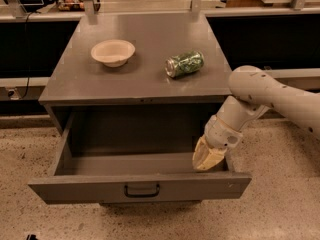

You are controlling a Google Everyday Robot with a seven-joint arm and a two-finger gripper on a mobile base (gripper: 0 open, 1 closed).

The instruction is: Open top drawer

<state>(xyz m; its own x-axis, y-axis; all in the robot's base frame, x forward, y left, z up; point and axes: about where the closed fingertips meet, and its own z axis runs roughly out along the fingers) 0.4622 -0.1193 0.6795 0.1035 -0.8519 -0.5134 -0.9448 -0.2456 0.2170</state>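
Overhead light is glaring off the worktop (145, 81); shadow is filling the top drawer (75, 191), where my tool (207, 159) is hanging behind the front panel.

I have my gripper (207, 159) pointing downward, slightly tilted, low and right of centre. Just above it sits the wrist (225, 131); above that my arm (290, 101) bends at the elbow (247, 84) and runs off rightward.

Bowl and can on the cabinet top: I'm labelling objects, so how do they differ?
The bowl is cream, wide and upright; the can is green, narrower and lies on its side. The bowl sits left of the can in view. Both rest on the grey cabinet top, apart. The gripper hangs inside the pulled-out top drawer, at its right end.
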